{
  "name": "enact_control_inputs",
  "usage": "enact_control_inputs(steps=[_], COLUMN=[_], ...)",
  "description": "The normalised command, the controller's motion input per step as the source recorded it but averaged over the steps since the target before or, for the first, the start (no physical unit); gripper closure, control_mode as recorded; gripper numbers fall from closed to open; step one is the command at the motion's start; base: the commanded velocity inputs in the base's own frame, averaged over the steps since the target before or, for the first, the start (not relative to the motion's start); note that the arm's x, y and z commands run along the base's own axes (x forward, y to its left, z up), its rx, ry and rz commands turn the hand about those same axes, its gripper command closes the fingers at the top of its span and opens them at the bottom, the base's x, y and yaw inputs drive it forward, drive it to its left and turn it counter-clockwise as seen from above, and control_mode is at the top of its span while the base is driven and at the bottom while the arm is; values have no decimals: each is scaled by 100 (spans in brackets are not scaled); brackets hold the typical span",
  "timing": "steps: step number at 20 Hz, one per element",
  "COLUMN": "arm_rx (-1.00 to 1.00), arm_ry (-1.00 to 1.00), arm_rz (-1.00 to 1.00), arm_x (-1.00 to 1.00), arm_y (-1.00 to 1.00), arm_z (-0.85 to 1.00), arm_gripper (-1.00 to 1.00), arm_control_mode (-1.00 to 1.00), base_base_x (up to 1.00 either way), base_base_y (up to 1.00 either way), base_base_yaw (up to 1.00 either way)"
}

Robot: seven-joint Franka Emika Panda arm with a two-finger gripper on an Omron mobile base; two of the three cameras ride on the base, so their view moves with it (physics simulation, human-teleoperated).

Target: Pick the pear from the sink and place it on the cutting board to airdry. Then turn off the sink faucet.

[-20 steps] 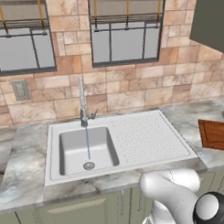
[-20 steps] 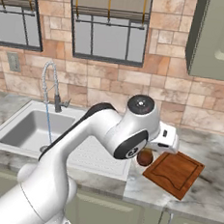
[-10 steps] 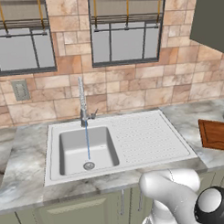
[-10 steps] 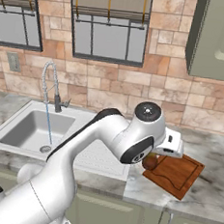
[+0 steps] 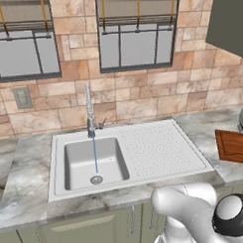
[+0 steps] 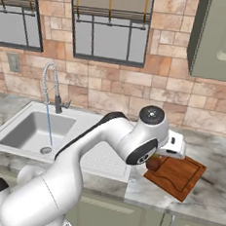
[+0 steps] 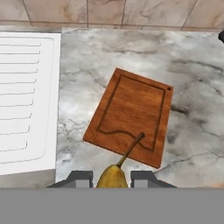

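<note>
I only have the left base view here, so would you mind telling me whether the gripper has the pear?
Observer: Yes. In the hand view the pear sits between the two fingertips of the gripper, shut on it.
Operator: Thank you. Is it over the cutting board yet?
Observer: In the right base view it hangs at the near-left edge of the cutting board, above the counter.
Operator: Is the board bare?
Observer: Yes, the hand view shows nothing lying on it.
</note>
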Motion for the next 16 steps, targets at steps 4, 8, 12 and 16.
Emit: enact_control_inputs(steps=[4, 8, 12, 16], arm_rx=[0, 0, 0, 0], arm_ry=[0, 0, 0, 0], arm_rz=[0, 0, 0, 0], arm_x=[19, 11, 10, 17], arm_y=[-11, -15, -9, -6], arm_z=[-16, -18, -19, -17], arm_gripper=[100, 100, 100, 100], arm_control_mode=[-100, -100, -100, -100], base_base_x=[0, 0, 0, 0], base_base_y=[0, 0, 0, 0], base_base_yaw=[0, 0, 0, 0])
